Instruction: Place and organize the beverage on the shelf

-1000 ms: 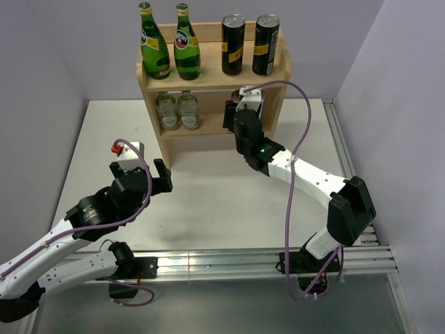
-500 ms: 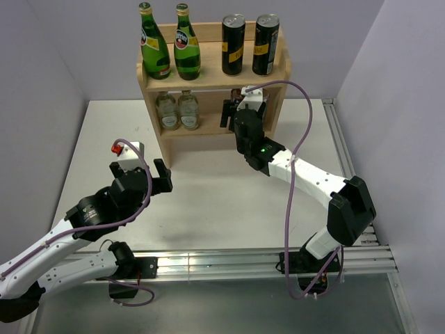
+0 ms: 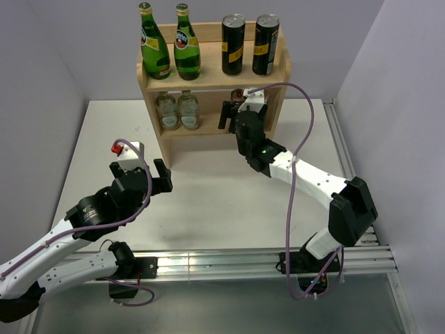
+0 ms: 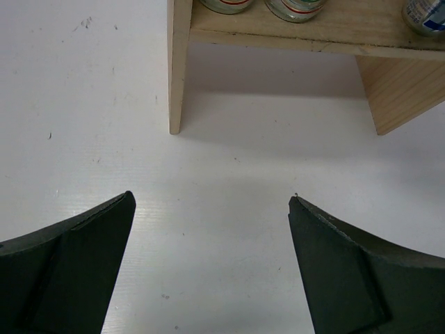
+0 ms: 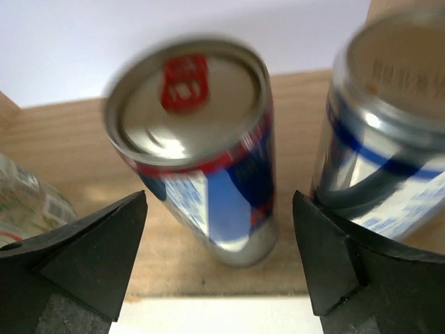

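Shelf (image 3: 208, 83) at the far side of the desk (image 3: 208, 209), viewed from overhead and from both wrists.

Upper board, inside the raised rim: two green bottles (image 3: 154, 49) stand side by side at the left. Two black cans (image 3: 233, 45) stand side by side at the right. All four are upright, and each pair stands close together.

Lower board, left part: two clear bottles (image 3: 166, 111) stand upright, just beside each other.

Lower board, right part: two blue cans (image 5: 208, 174) stand near each other, largely hidden from overhead by the right arm. In the right wrist view the nearer one is slightly blurred and its red tab faces the camera. The second can (image 5: 389, 139) stands to its right, close to the shelf's side wall.

The right gripper (image 5: 219, 202) reaches into the lower tier with its jaws apart. The nearer blue can stands between the fingers, with a gap showing on either side. The finger on the right of that view overlaps the second can. Whether they touch cannot be told.

The left gripper (image 4: 211, 197) hangs over bare desk in front of the shelf's left leg. Its jaws are spread wide and hold nothing, well apart from the shelf.
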`<state>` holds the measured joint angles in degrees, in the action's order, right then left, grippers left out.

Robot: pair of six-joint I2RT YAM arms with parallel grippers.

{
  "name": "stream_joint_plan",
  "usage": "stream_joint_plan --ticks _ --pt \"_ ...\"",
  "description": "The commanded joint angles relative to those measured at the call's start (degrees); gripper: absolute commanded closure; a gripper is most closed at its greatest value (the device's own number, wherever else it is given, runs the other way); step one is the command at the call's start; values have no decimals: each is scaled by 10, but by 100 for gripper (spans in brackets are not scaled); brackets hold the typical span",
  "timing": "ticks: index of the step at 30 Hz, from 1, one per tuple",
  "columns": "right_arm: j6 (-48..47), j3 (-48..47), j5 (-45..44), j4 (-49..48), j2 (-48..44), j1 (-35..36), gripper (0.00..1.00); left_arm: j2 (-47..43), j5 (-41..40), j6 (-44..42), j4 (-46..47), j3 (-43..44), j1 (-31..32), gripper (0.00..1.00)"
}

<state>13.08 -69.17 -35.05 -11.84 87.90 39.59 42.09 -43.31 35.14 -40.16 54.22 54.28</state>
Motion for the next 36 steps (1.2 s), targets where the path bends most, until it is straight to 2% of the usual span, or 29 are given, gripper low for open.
stream_joint_plan --ticks 1,8,12,15,19,20,24,28,36 --pt "23 26 -2 13 -24 -7 7 -2 2 -4 12 -1 -3 1" --pt "76 95 11 26 -100 20 6 -3 1 -3 12 0 -3 1" --pt "107 170 6 36 -169 74 6 -3 0 -3 11 -1 -3 1" --pt "133 204 -42 75 -242 126 2 -3 0 -4 12 -1 -3 1" --pt "163 202 -122 194 -361 209 0 -1 1 -4 13 0 -3 1" --pt "162 198 -147 212 -380 218 0 -1 1 -6 13 0 -4 1" --pt "136 171 -151 258 -471 232 0 0 -3 -4 12 1 -5 1" --pt "73 172 -127 226 -547 232 0 4 -7 -2 10 1 -7 1" --pt "32 174 -79 213 -548 232 0 15 -10 -1 9 1 -15 1"
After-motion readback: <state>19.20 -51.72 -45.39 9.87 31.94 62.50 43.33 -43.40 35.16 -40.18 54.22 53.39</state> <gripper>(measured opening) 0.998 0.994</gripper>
